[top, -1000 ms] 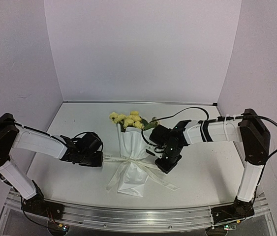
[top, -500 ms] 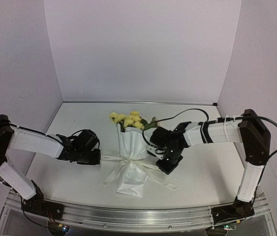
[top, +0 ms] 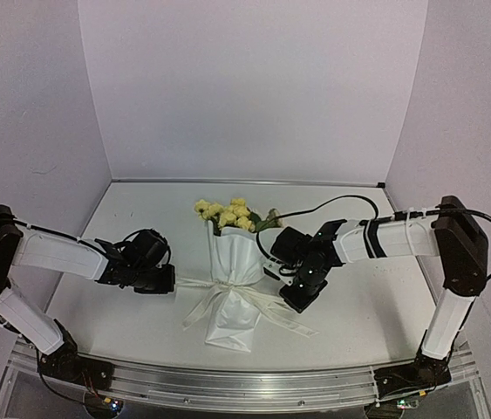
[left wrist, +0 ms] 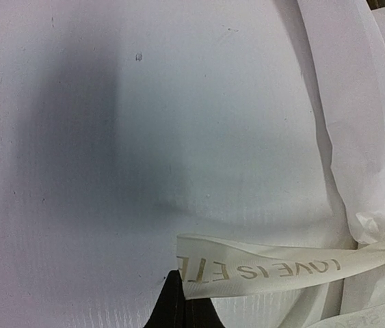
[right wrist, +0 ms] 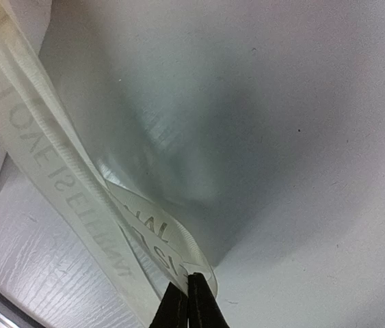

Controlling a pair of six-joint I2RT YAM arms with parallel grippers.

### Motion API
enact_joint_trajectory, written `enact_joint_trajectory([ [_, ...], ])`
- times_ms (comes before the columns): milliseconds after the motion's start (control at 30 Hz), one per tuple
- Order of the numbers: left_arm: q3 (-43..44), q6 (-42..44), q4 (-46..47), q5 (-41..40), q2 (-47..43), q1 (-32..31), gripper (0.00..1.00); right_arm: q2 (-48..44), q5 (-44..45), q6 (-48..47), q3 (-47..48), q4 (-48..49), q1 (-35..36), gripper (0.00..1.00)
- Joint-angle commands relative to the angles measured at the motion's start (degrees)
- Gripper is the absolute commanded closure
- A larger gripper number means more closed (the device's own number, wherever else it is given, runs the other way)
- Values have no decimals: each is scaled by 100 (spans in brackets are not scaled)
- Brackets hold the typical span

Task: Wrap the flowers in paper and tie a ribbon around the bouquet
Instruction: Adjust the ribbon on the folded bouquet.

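1. The bouquet (top: 232, 279) lies on the table (top: 132, 218), mid-way between the two arms. Its blooms point to the far wall and its foot to the near edge.
2. The flowers (top: 228, 212) stick out of the far end of the paper (top: 235, 253). They are pale yellow, with a bit of green leaf on the right side.
3. The paper is pinched in at the waist and flares out again below it.
4. The ribbon (top: 194, 284) goes round that waist. One strand runs left and one right, and loose tails trail toward the near edge on both sides.
5. The left gripper (top: 165, 281) sits low over the table, just left of the waist. Its fingers are pressed together and pinch the end of the left strand. The left wrist view shows that strand running fairly straight from the tips to the paper, with printed letters along it.
6. The right gripper (top: 296, 298) sits low, just right of the waist. Its fingers are also closed tight. The right wrist view shows them clamped on a folded loop of ribbon that leads up and away to the left.
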Motion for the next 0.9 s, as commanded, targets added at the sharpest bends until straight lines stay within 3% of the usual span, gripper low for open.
enact_joint_trajectory([
  [0,-89,113,-112,-204,-79,220,100,-358,-379,143,-88,-816,51,98],
  [67,-54,240,-33,-91,-52,221,100,-486,-536,117,15,-787,117,79],
  [200,15,397,13,72,-28,221,100,-573,-601,123,337,-746,106,65],
  [400,42,512,42,160,-41,221,100,-156,-457,186,1108,-737,-65,62],
  [533,46,530,65,242,-23,221,100,304,-821,155,1591,-745,-50,62],
  [867,42,568,115,368,18,221,100,920,-881,-226,2122,-776,214,44],
])
